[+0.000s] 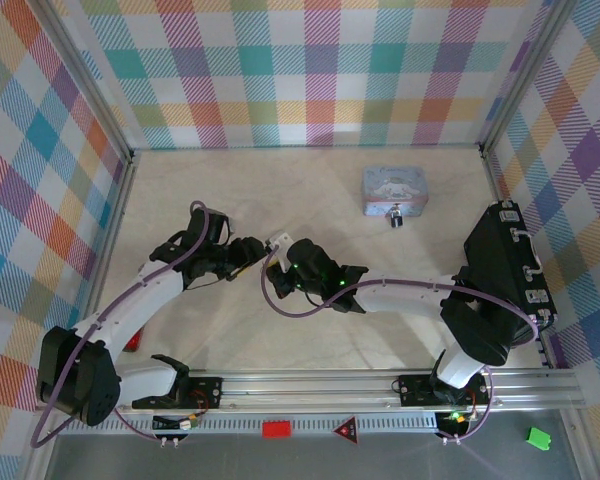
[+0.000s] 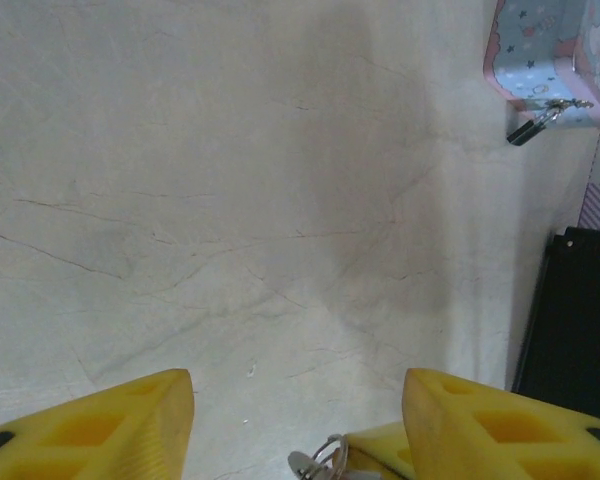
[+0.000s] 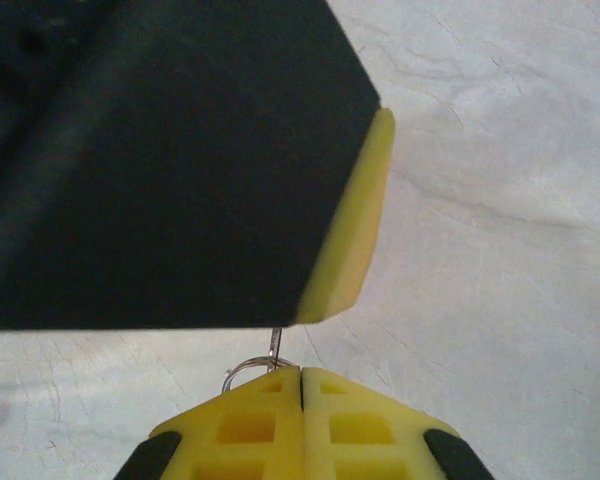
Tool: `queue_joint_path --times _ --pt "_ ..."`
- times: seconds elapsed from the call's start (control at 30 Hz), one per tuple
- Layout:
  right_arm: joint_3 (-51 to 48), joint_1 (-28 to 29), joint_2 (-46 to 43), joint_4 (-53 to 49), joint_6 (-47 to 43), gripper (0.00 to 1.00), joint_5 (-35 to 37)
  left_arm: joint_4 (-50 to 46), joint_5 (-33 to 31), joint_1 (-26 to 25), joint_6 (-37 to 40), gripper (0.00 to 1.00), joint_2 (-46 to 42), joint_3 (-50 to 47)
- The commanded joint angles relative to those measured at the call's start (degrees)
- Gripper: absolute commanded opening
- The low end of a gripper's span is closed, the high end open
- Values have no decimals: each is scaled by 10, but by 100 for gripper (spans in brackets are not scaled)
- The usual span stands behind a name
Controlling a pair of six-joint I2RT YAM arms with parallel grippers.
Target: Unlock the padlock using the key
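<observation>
Right end effector (image 3: 302,385) is pressed shut on the key (image 2: 318,462), whose ring and thin shaft stand out past its fingertips. Left end effector (image 2: 298,400) meets it tip to tip at mid-surface, jaws apart, one on each side of the key; whether either jaw touches the key cannot be told. Padlock (image 1: 396,217) hangs by its shackle from the front clasp of the blue tin (image 1: 395,185), well apart from both end effectors, farther from the bases and on the right arm's side of the surface (image 1: 230,190). Its dark body points from the tin toward the near edge, so the keyhole end is judged to face the arms. Right end effector lies slightly nearer the padlock. Judged step: a hand-over or regrip of the key, after which the key must travel rightward and away, shaft in line with the padlock's long axis
</observation>
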Motion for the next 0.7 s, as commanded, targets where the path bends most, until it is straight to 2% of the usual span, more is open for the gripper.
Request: queue_joint_path --times 0.0,0.4,0.67 --pt "2 -2 3 22 -14 0 -3 -6 4 -8 -6 52 4 23" --pt "18 -2 26 12 -23 0 15 -25 -3 -11 5 32 16 31" --pt "23 -1 33 9 -26 0 15 -35 -2 -18 11 29 30 39"
